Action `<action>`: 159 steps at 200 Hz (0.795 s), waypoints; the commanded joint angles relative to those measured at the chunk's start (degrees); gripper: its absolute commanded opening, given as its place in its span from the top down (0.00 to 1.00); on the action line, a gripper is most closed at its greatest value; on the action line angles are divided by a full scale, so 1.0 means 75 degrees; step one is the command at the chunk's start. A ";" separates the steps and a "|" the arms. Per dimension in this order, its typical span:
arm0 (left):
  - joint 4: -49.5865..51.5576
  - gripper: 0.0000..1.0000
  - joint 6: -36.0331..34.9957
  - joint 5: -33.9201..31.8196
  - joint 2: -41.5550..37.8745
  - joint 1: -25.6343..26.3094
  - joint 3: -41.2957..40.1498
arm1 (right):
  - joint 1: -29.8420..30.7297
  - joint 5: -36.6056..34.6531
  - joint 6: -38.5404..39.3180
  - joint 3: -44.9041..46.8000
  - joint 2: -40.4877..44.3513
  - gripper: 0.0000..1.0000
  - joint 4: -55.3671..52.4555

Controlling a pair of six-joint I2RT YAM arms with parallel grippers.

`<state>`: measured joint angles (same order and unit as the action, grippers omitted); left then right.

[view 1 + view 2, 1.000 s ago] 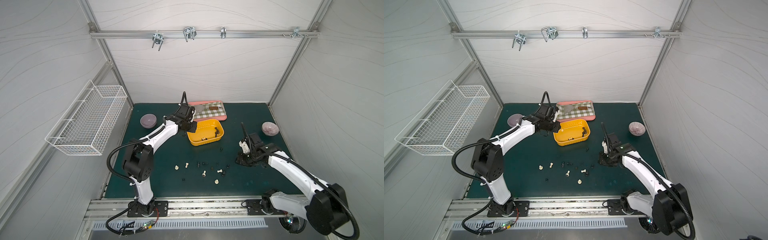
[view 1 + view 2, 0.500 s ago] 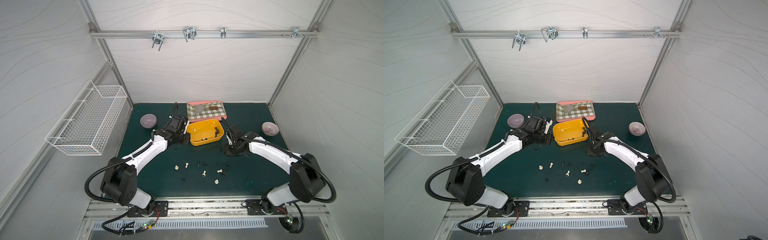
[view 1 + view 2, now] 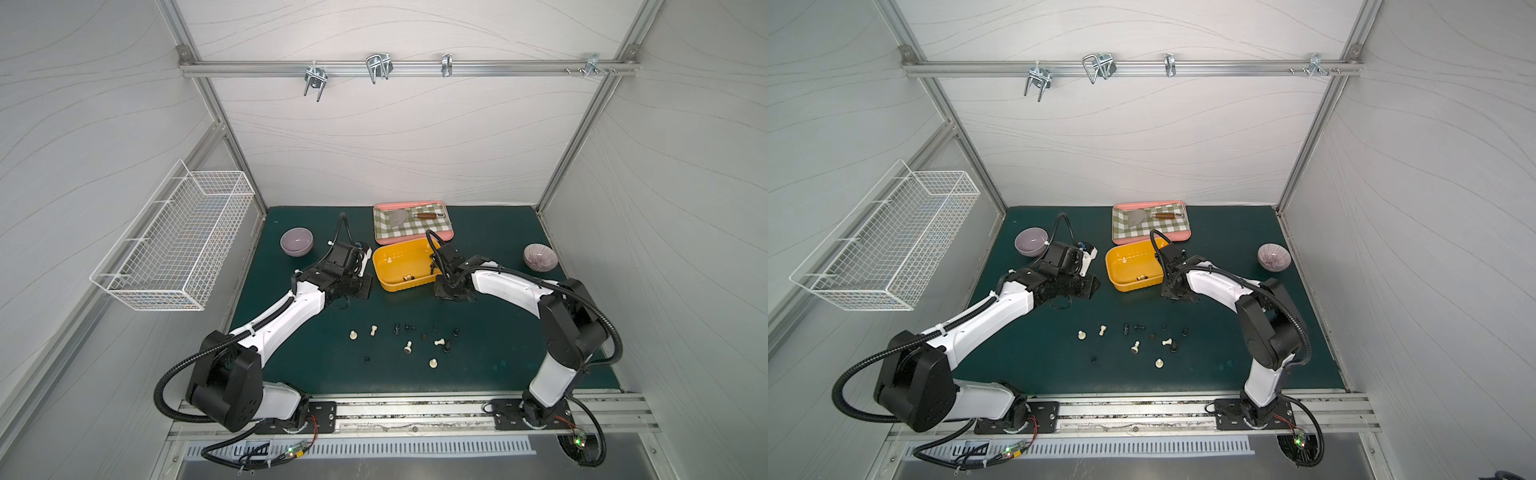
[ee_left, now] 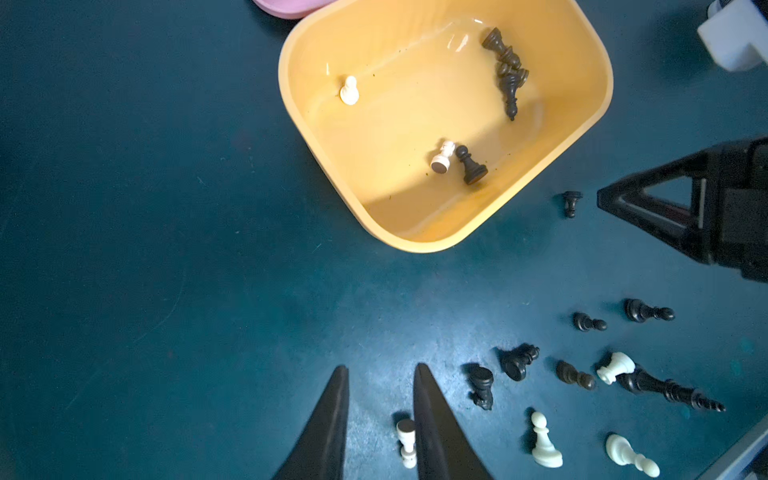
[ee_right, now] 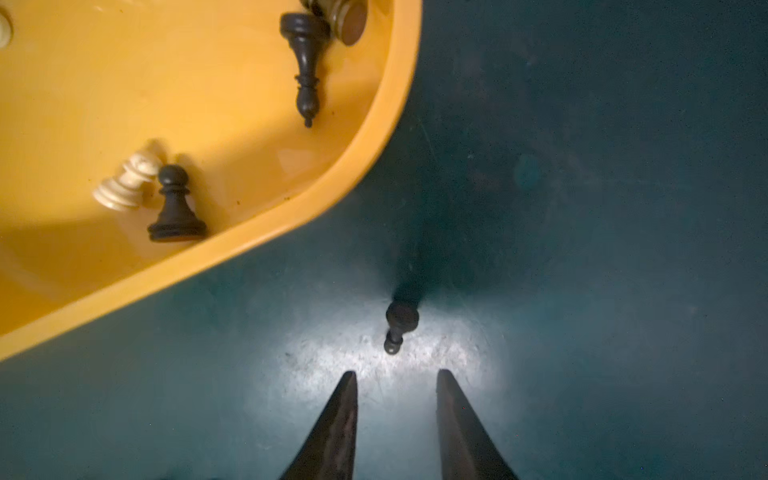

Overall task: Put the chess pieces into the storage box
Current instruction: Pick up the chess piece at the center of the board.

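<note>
The shallow yellow-orange plastic storage box [image 3: 409, 262] sits toward the back of the dark green table [image 3: 498, 340], just in front of a pink tray lined with green checked cloth [image 3: 411, 224]. Inside it lie a small cream pawn [image 4: 349, 90], a cluster of dark turned pieces [image 4: 507, 70], and a cream rook [image 4: 442, 157] touching a black pawn [image 4: 469, 166]. A lone black pawn [image 5: 399, 324] lies on the table just outside the box, right ahead of the right jaws, which stand slightly apart and empty. The left jaws, on the box's other side, also stand slightly apart, holding nothing. The remaining scattered black and cream chess pieces [image 3: 409, 347] lie nearer the front. Two purple bowls [image 3: 296, 242] [image 3: 539, 257] flank the scene.
</note>
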<state>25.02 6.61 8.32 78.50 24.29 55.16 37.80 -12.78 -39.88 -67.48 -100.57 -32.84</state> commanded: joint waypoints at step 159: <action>-0.0259 0.72 -0.0179 0.0581 -0.0289 -0.0058 -0.0418 | 0.0048 -0.0359 -0.0821 -0.0262 -0.1184 0.74 0.0330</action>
<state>24.97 5.96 11.31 77.25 24.25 52.34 37.80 -14.68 -44.66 -68.40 -107.74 -30.33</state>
